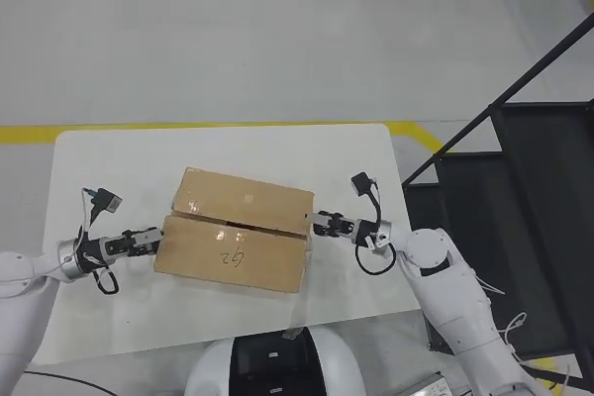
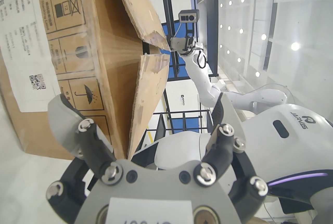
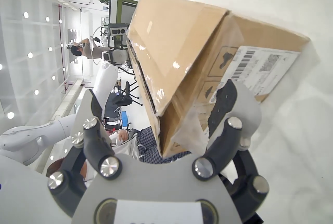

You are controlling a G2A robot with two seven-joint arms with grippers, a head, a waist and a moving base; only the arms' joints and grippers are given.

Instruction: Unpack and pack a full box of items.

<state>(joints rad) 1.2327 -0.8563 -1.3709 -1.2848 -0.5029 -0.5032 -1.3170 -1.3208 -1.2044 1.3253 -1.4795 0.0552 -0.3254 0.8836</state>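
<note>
- The cardboard box sits flat about mid-table on the white table, turned slightly askew, with one arm at each short end.
- It's plain brown corrugated board. The two top flaps are folded down and meet along a dark seam that runs the length of the lid. There's a pen scribble on the flap nearer the robot.
- In the left wrist view the flap corners at that end are frayed and chewed up, with a small dark gap where they meet. The end wall has printed handling symbols and a white label.
- The other end has a white shipping label too. Scraps of clear tape hang torn off the corner, and the lid has a shiny tape sheen.
- The left gripper is right up at the box's left end with its fingers spread wide. The edge of the near flap runs down between them, and they aren't pinching anything.
- The right gripper is at the opposite end, also spread apart. The box's top corner edge pokes in between the pads, and I can't tell if either pad actually touches the cardboard.
- A black metal stair frame stands off the table's right side.
</note>
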